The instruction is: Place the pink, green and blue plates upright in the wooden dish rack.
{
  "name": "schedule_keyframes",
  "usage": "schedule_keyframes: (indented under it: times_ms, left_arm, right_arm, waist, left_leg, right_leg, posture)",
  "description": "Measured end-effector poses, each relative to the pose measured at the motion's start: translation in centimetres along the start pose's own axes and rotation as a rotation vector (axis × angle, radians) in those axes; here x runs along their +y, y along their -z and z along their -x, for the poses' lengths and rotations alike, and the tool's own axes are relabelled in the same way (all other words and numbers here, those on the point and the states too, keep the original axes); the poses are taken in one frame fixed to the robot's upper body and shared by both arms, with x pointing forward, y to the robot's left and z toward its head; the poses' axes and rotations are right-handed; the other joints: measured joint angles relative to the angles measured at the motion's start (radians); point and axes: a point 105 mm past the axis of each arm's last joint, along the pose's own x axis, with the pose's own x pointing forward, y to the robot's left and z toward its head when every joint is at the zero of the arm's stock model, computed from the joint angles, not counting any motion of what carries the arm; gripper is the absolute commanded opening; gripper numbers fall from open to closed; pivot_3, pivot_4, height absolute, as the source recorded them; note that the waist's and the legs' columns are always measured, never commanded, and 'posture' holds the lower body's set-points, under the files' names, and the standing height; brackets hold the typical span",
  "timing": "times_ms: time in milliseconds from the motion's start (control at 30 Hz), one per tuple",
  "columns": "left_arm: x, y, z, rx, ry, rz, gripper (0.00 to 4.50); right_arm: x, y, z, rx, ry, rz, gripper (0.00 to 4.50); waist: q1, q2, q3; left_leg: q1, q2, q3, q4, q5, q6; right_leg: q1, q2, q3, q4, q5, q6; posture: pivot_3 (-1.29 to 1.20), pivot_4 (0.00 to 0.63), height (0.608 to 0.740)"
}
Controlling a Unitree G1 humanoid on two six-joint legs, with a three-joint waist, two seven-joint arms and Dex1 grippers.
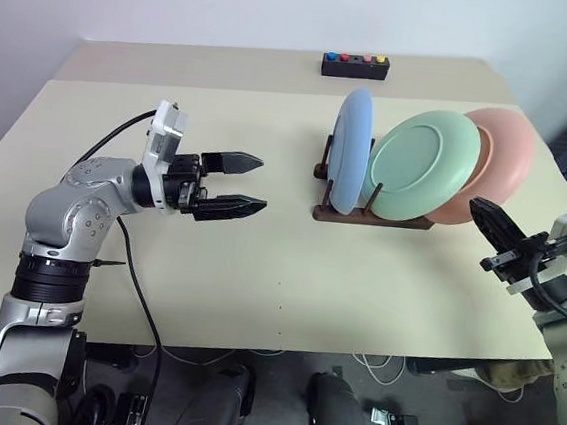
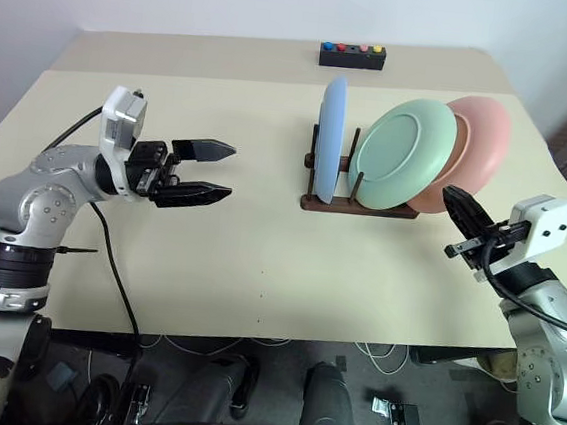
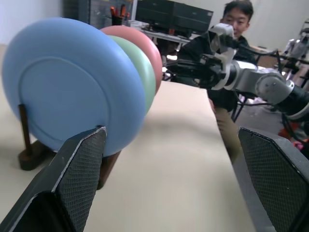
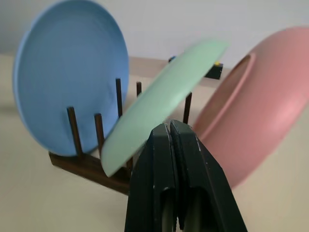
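A robotics lab: a bare beige tabletop [image 1: 208, 266] against a plain wall, loose cables [image 1: 369, 366] on the floor, monitors [image 3: 174, 14] and a seated person [image 3: 231, 58] behind.

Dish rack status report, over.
Left gripper open, empty; right gripper shut, empty. Blue plate upright in wooden dish rack; green plate and pink plate lean to the right in it. Nothing in the way.
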Motion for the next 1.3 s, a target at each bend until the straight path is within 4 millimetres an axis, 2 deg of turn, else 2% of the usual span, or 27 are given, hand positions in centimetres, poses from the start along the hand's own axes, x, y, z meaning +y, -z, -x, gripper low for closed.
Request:
schedule_keyframes:
  times_ms: [167, 367, 567, 1100, 1300]
  left_arm:
    - [-0.1, 0.0, 0.0, -0.001, 0.006, 0.006, 4.50]
    - [-0.5, 0.1, 0.1, 0.032, 0.007, 0.024, 4.50]
    - [-0.4, 0.3, 0.3, 0.049, -0.011, 0.041, 4.50]
    - [-0.5, 0.8, 0.6, 0.038, -0.025, 0.098, 4.50]
    - [-0.7, 0.7, 0.4, 0.039, -0.020, 0.090, 4.50]
  right_arm:
    - [0.6, 1.4, -0.4, 0.043, -0.018, 0.025, 0.03]
    - [0.4, 2.7, -1.3, 0.070, -0.019, 0.052, 0.03]
    - [0.2, 2.8, -2.0, 0.066, -0.028, 0.078, 0.03]
    - [0.6, -0.3, -3.8, -0.028, -0.067, 0.126, 0.03]
    - [2.2, -3.0, -4.9, -0.109, -0.139, 0.157, 0.03]
  waist:
    - [0.002, 0.000, 0.000]
    - [0.001, 0.000, 0.000]
    - [0.001, 0.000, 0.000]
    - [0.000, 0.000, 0.000]
    - [0.001, 0.000, 0.000]
  left_leg:
    - [0.000, 0.000, 0.000, 0.000, 0.000, 0.000]
    - [0.000, 0.000, 0.000, 0.000, 0.000, 0.000]
    - [0.000, 0.000, 0.000, 0.000, 0.000, 0.000]
    - [0.000, 0.000, 0.000, 0.000, 0.000, 0.000]
    - [0.000, 0.000, 0.000, 0.000, 0.000, 0.000]
  right_leg:
    - [0.000, 0.000, 0.000, 0.000, 0.000, 0.000]
    - [0.000, 0.000, 0.000, 0.000, 0.000, 0.000]
    - [0.000, 0.000, 0.000, 0.000, 0.000, 0.000]
    - [0.000, 0.000, 0.000, 0.001, 0.000, 0.000]
    - [0.000, 0.000, 0.000, 0.001, 0.000, 0.000]
  posture:
    - [0.00, 0.150, 0.740]
    - [0.00, 0.150, 0.740]
    - [0.00, 0.150, 0.740]
    - [0.00, 0.150, 0.740]
    - [0.00, 0.150, 0.740]
